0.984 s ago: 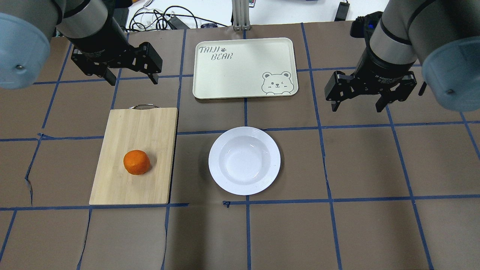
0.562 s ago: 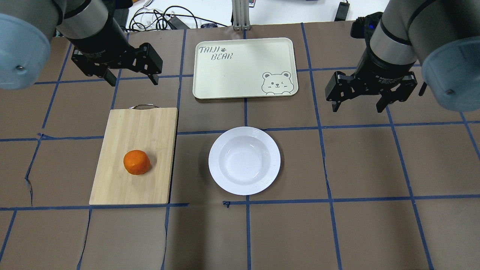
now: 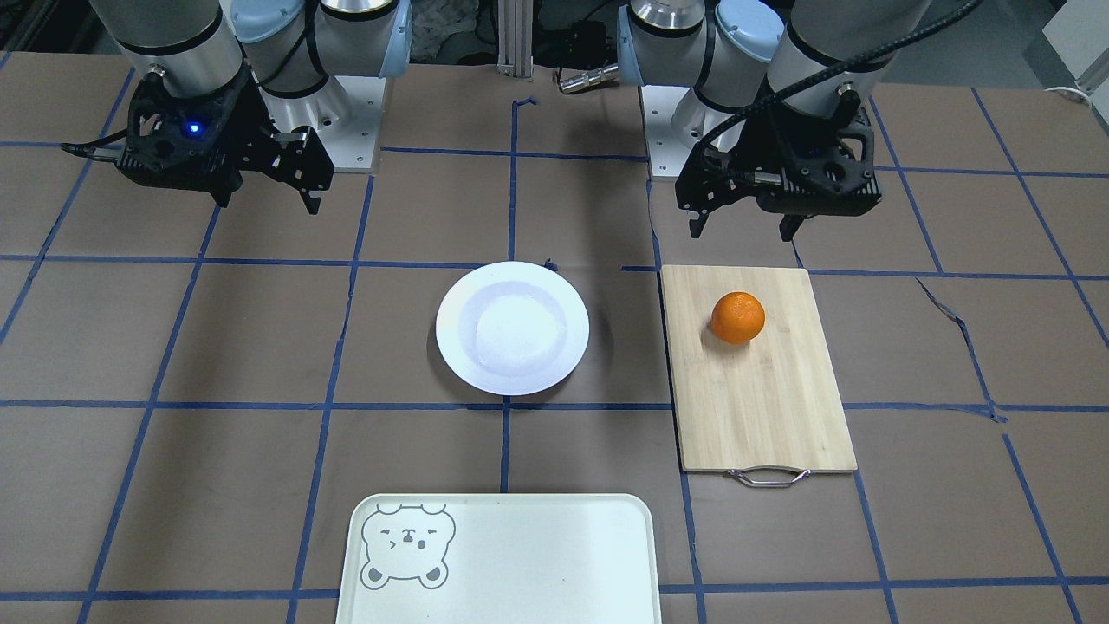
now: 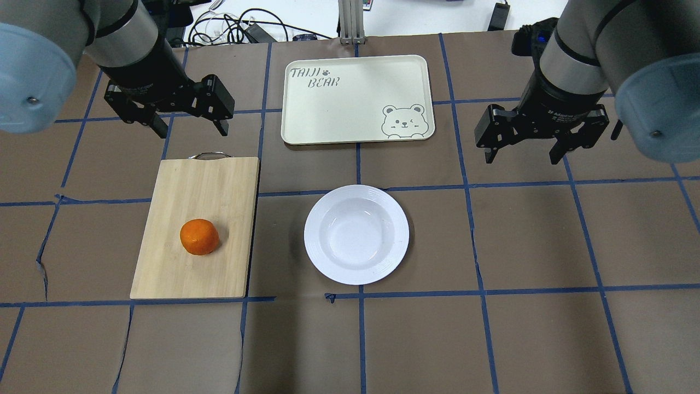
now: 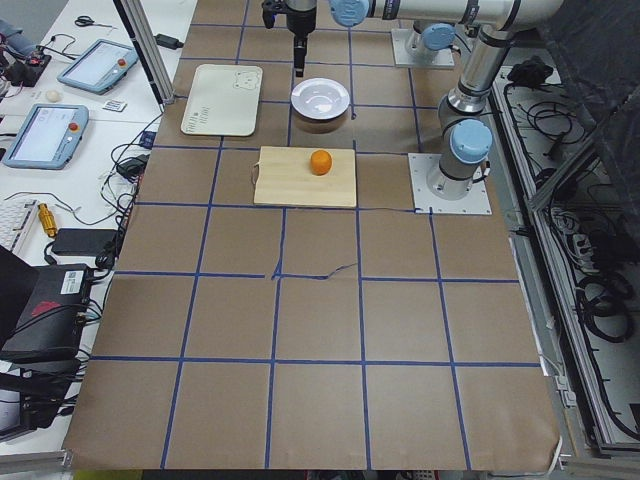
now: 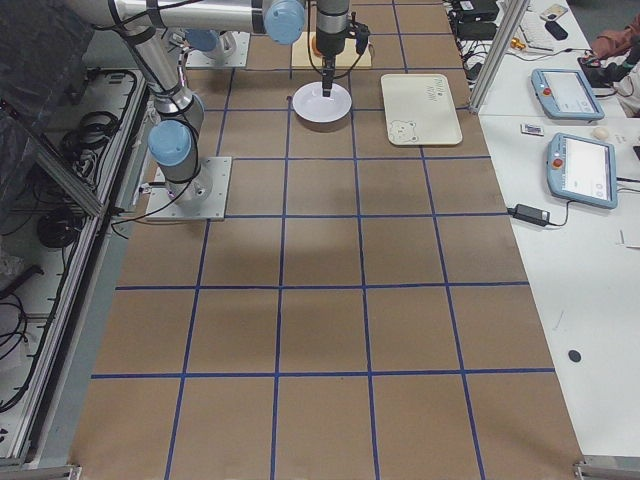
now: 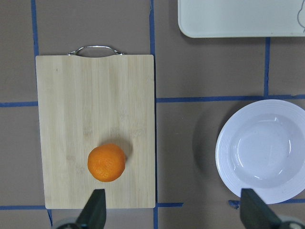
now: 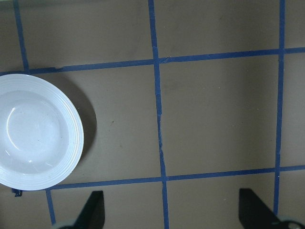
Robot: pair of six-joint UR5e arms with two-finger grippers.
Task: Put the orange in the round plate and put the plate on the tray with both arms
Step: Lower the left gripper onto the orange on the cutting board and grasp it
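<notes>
The orange [image 4: 199,237] sits on a wooden cutting board [image 4: 210,183], on the half nearer the robot and away from the board's metal handle [image 4: 209,155]. Nothing touches it but the board. To the robot's right of the board, apart from it, the white round plate [image 4: 398,235] lies flat on the brown surface [image 4: 492,334], with its sunken centre facing up. Beyond the plate, further from the robot and clear of it, the cream tray [image 4: 350,109] lies flat. A grey bear face [image 4: 403,120] is printed in its corner nearest the plate on the robot's right, and the lettering sits in the opposite corner.

The left arm [image 4: 131,49] hangs above the surface near the board's side facing the plate. The left fingers [image 7: 96,212] are spread wide and hold nothing. In the left wrist view one tip shows below the orange and the other below the plate's edge. The right arm [image 4: 574,60] hangs over bare surface, to the right of the tray and plate. The right fingers [image 8: 94,210] are likewise spread wide and hold nothing, and the plate shows at the left edge of the right wrist view.

Blue tape lines [image 4: 359,339] divide the surface into squares. Dark cables [image 4: 240,27] lie past its far edge.
</notes>
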